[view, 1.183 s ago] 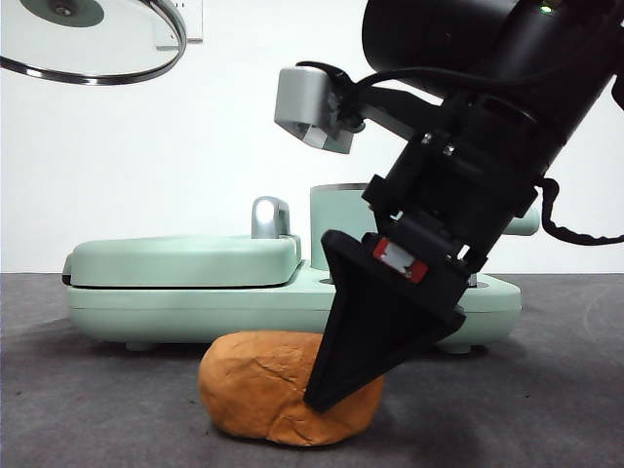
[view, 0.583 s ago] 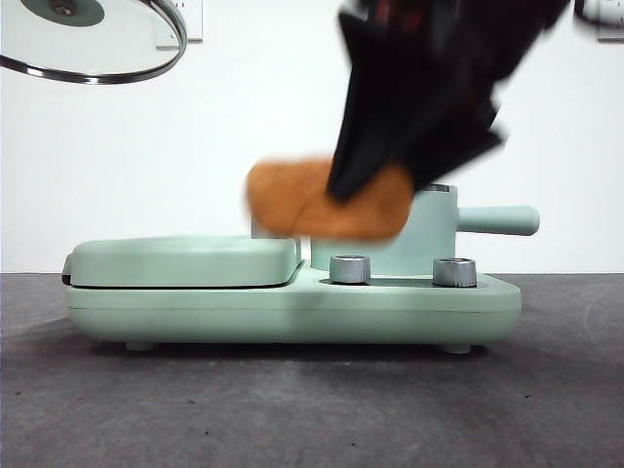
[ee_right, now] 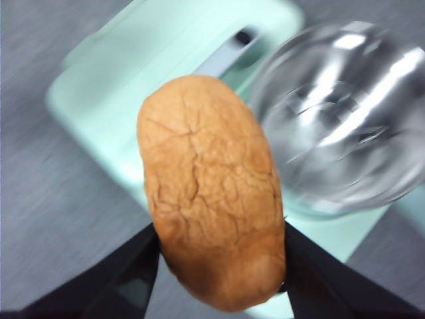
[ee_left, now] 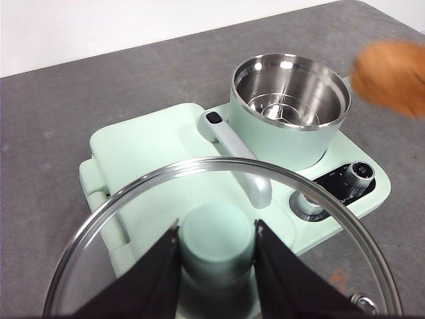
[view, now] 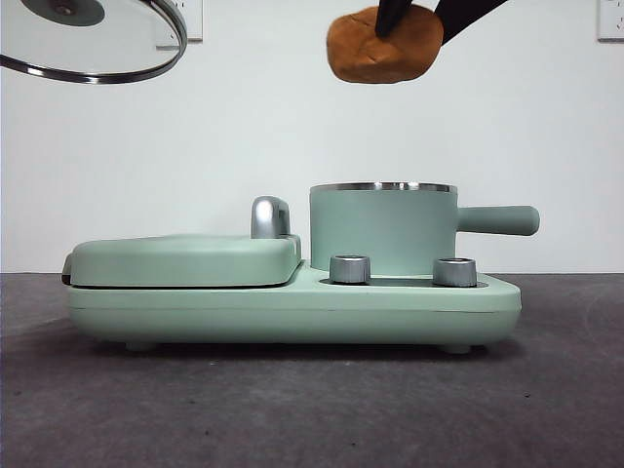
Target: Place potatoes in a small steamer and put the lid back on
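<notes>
Dark grey table (view: 312, 409), white wall behind. One clear glass lid with steel rim (view: 93, 39) at ten o'clock, knob pinched by left gripper (ee_left: 216, 256). One mint-green steel-rimmed steamer pot (view: 382, 226), centre, open. One wrinkled orange-brown potato (view: 382, 45) at twelve o'clock above it, clamped by right gripper (ee_right: 219, 266).

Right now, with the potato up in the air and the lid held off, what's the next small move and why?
Probably lower the right tool with the potato toward the small steamer. The front view shows the potato high above the pot's rim, and the left wrist view shows the pot open with nothing on its steel insert. The left tool holds the lid by its knob, off to the side.
</notes>
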Robot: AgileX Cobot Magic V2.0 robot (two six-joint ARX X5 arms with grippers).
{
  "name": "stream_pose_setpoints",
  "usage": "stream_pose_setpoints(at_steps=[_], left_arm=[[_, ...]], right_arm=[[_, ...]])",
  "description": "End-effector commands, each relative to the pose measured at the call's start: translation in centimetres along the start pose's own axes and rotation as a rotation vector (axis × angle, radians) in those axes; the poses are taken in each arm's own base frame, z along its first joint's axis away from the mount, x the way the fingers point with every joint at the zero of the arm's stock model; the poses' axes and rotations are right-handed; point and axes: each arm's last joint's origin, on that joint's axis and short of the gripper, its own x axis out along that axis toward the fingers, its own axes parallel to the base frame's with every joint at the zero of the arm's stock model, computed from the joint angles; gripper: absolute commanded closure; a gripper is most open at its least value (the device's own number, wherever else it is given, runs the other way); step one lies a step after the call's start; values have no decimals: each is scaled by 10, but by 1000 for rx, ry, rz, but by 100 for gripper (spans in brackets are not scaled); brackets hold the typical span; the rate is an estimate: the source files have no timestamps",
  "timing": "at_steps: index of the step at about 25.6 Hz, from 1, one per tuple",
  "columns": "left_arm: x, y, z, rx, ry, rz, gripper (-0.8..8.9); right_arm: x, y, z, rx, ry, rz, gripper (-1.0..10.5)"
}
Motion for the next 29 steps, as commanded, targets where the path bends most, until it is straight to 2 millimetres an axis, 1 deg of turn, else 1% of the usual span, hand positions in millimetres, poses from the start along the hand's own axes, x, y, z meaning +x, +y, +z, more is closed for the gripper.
stream_pose_setpoints(at_steps=[1,4,7,10,14,16,21,24,26,27,29], left_arm=[[-3,-1,7,18,-46,-1,804],[-3,-1,7,18,-46,-1,804],[-3,-1,7,18,-46,-1,804],[-3,-1,7,16,-46,-1,804],[-3,-1,7,17,-46,-1,804],[-3,-1,7,17,-46,-1,804],[-3,-1,7,17,-46,-1,804],[-3,-1,6,19,-44,0,804],[-3,-1,6,56,-38,0,804],[-2,-1,6,59,-36,0,804],[-2,-1,6,58,-36,0,804]], right_arm=[[16,-14,20,-26,-3,-28,709],[36,-29,32,-33,-13,-67,709],[59,-41,39,-40,-12,-90,709],[84,-52,39,-38,10,-95,709],[117,-64,34,-48,69,-110,709],[129,-68,31,-52,93,-114,709],[152,-76,23,-36,150,-111,709],[157,-78,21,-31,164,-110,709],[157,-78,21,-31,165,-110,707],[156,-78,20,-30,170,-109,688],[156,-78,20,-29,170,-109,582]])
